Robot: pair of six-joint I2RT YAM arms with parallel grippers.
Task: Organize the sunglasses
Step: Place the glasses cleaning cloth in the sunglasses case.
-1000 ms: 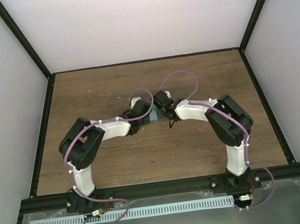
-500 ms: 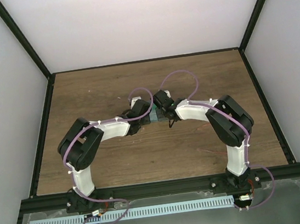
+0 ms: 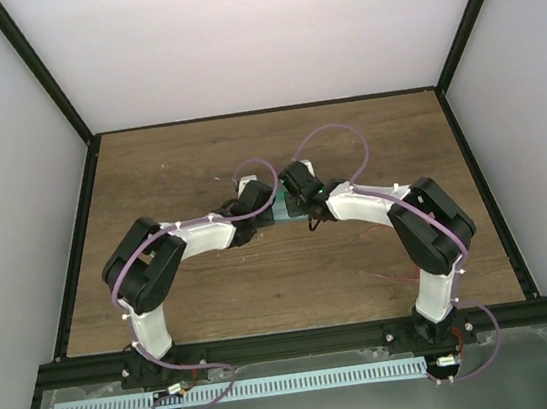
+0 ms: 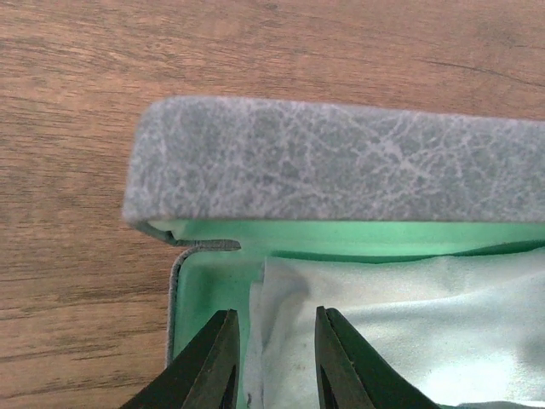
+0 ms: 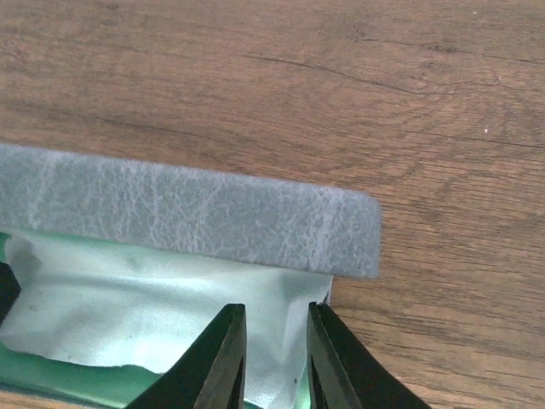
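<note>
Left pincer (image 4: pixel 274 322) hangs with its two dark fingers (image 4: pixel 213 362) slightly spread, a narrow gap between the tips and nothing pinched in it. Right pincer (image 5: pixel 272 311) shows the same: its tips stand a little apart and hold nothing. In the overhead view the two pincers meet from opposite sides over the case (image 3: pixel 280 204), well out from the arm bases on the desk (image 3: pixel 176 157).

The sunglasses show in no view, so neither their look nor their place can be told.

Just beyond each pincer's tips stands the lid (image 4: pixel 341 170) of the case, blue-grey with a pale crackled surface, raised partway and leaning over the base. Under the left pincer lies the mint-green lining (image 4: pixel 204 281), with the base's thin grey rim to the left of the fingers. A pale blue cloth (image 4: pixel 409 298) lies rumpled inside the case, directly below and between both pairs of tips; from the right wrist it covers nearly all the lining that shows. Cloth and lid together block any look at what lies deeper in the case. Past the lid there is brown wood-grain desk.
</note>
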